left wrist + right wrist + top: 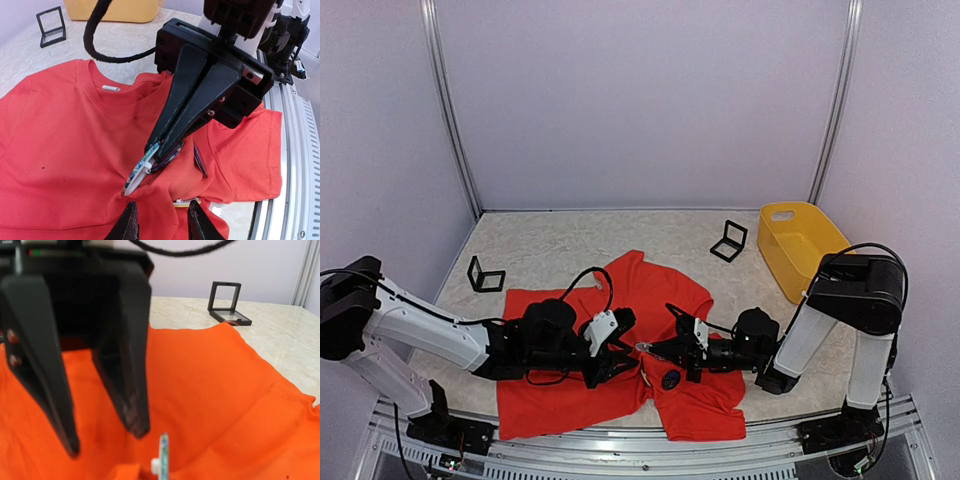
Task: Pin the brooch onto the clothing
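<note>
At the tips of the right pincer (159, 150) the brooch (142, 172) is held, jaws closed on its rim. The disc is tilted, with its lower edge at or just above the clothing (65, 140). Directly opposite, the left pincer (162, 223) is set with fingers apart and a raised fold of the fabric lying between them. Whether that fold is actually clamped cannot be confirmed.

Progress, as judged:
- The brooch is in grip and placed at the chest area, below the collar, between the two pincers.
- No pin is seen through the cloth, so fastening is taken as not yet done.
- Left to do: pin pushed through the fold, clasp closed, both pincers let go.

Hidden or unclear:
- Pin and clasp are not visible in any view; they are covered by the disc and the right pincer's fingers.
- In the right wrist view only the brooch's thin edge is seen at the bottom, and that pincer's own fingers are cut off. The left pincer fills the frame, blurred.
- A second dark round item (200, 161) lies on the shirt just beside the right pincer; what it is cannot be told.
- Something yellowish is tucked by the left pincer's fingers and is not identified.
- The yellow basket (775, 240) is parked on the desk (570, 240), well behind the right pincer.
</note>
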Controlling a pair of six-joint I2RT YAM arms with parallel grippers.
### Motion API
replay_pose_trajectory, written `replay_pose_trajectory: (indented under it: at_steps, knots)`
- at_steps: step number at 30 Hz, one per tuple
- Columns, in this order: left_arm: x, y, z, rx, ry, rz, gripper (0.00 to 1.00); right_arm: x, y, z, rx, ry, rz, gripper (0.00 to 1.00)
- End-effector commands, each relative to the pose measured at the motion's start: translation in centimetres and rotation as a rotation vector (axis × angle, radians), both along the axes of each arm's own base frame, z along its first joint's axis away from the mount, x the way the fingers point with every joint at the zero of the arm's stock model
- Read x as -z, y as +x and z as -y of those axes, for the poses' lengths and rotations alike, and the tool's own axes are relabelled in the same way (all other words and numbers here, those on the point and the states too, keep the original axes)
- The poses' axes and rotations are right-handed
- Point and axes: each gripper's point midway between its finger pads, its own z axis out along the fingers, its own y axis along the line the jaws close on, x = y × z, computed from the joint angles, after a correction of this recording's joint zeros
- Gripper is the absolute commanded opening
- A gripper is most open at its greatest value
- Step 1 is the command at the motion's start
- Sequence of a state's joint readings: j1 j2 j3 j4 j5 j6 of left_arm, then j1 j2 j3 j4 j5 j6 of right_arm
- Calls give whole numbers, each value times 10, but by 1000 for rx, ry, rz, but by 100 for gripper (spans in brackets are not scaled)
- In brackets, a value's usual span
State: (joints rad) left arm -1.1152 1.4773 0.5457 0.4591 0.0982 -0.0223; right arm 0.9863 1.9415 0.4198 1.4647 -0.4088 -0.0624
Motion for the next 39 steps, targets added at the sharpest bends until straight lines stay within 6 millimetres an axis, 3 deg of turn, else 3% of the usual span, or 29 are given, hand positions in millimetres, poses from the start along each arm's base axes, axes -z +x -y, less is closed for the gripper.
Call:
replay_pose_trajectory:
  at_steps: [1, 7, 12, 18, 24, 34, 35, 37, 39]
  knots:
    - [10, 0, 10, 7, -4, -27, 30, -5, 2, -1, 4, 22, -15, 0]
    - [18, 6, 23, 7, 17, -25, 20, -6, 2, 0, 5, 23, -9, 0]
    - [22, 13, 26, -26, 28, -24, 1, -7, 0, 0, -2, 19, -12, 0]
    - [35, 21, 26, -67, 55, -37, 0, -17, -3, -1, -18, 47, -34, 0]
    - [33, 30, 35, -97, 46, -48, 0, -21, -7, -1, -31, 69, -73, 0]
    - [42, 40, 23, -170, 77, -39, 0, -26, -13, -1, -56, 85, -84, 0]
    - [44, 38, 23, -160, 81, -41, 7, -26, -13, -1, -55, 84, -84, 0]
    - [42, 33, 22, -126, 84, -33, 33, -25, -12, 0, -46, 81, -76, 0]
    - [35, 24, 18, -75, 72, -11, 42, -23, -10, 2, -41, 73, -73, 0]
